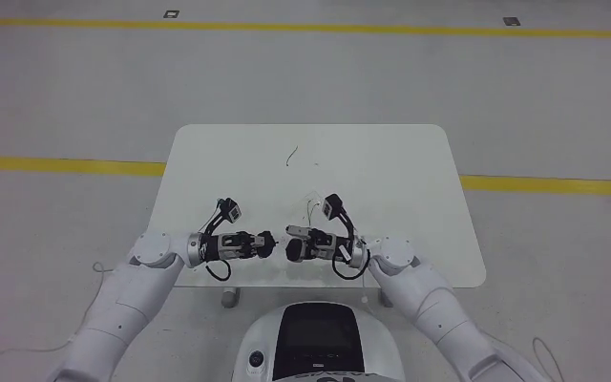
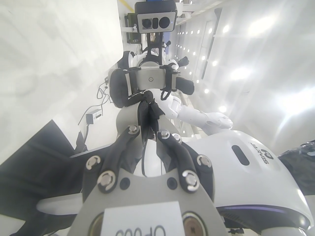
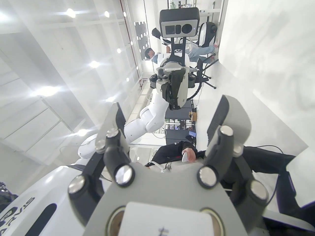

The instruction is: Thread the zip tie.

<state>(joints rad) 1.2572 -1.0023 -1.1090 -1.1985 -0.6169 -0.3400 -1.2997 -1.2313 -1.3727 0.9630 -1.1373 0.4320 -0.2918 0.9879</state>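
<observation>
The left gripper (image 2: 148, 109) hangs over the near edge of the table (image 1: 401, 162), its fingers pressed together on a thin dark zip tie (image 2: 144, 153) (the tail runs back toward the wrist). Farther back on the table lies a dark strip (image 1: 291, 155). Facing it, tips nearly meeting, the right gripper (image 3: 172, 110) has its fingers spread wide.
</observation>
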